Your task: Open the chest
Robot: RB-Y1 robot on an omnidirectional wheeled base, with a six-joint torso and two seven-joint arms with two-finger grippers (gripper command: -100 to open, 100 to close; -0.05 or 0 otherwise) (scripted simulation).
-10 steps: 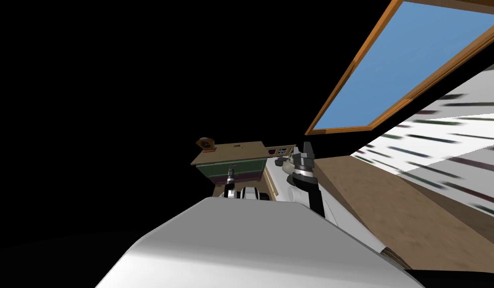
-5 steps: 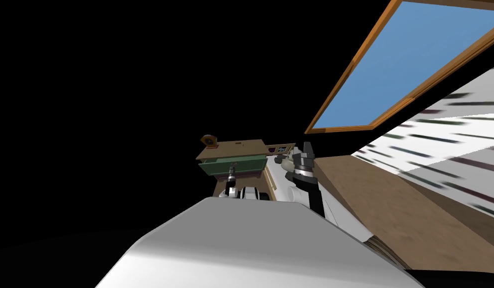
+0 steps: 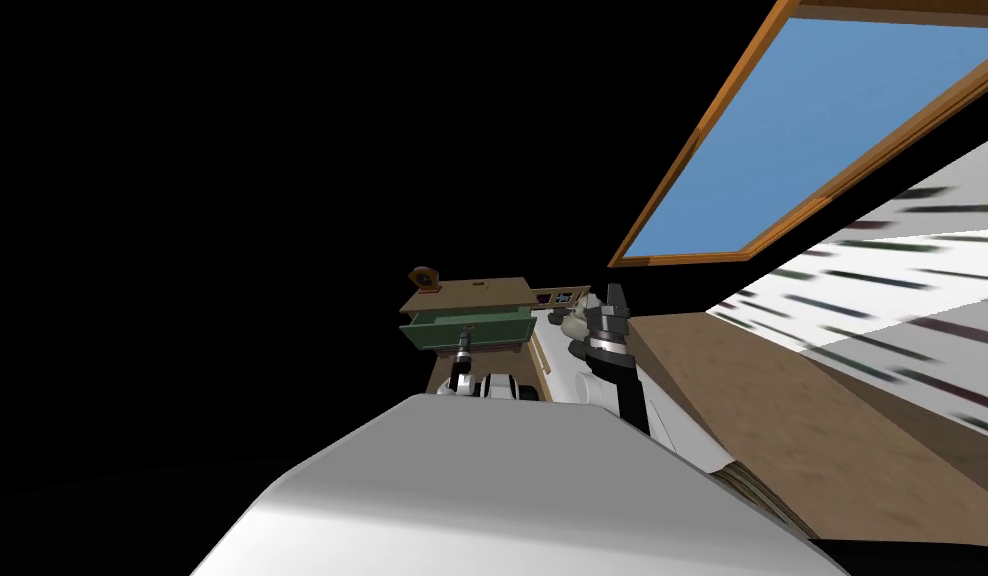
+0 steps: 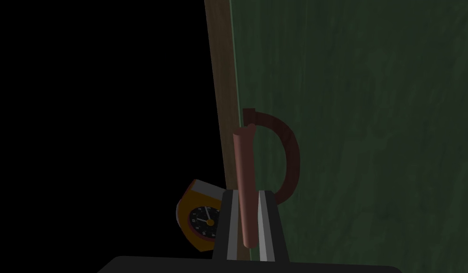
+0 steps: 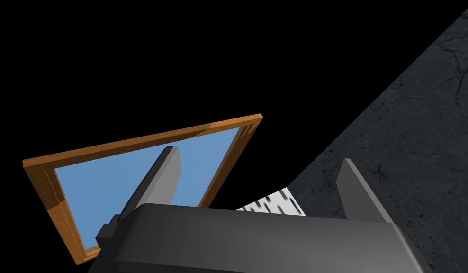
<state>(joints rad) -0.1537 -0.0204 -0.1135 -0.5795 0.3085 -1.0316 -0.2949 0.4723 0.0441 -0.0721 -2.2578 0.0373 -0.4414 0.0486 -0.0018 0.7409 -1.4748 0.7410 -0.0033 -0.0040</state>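
The chest [image 3: 474,294] is a small brown cabinet ahead of me, with a green drawer [image 3: 469,329] standing out from its front. In the left wrist view the green drawer front [image 4: 370,142] is close, and a curved reddish-brown handle [image 4: 245,180] sticks out of it. My left gripper [image 4: 248,222] is shut on that handle's bar, one finger pressed on each side. In the head view the left gripper [image 3: 464,343] sits near the drawer's upper edge. My right gripper [image 3: 614,296] is raised to the right of the chest, and in its wrist view it [image 5: 259,156] is open with nothing held.
A small orange clock [image 3: 423,279] stands on the chest's left corner, next to the left gripper [image 4: 200,220]. A blue window in an orange frame [image 3: 812,130] is at the right, above brown floor [image 3: 782,420]. A black area lies to the left.
The green drawer has slid out of the chest toward me, with my left gripper still shut on its handle. The head view has shifted slightly. The right arm holds still.
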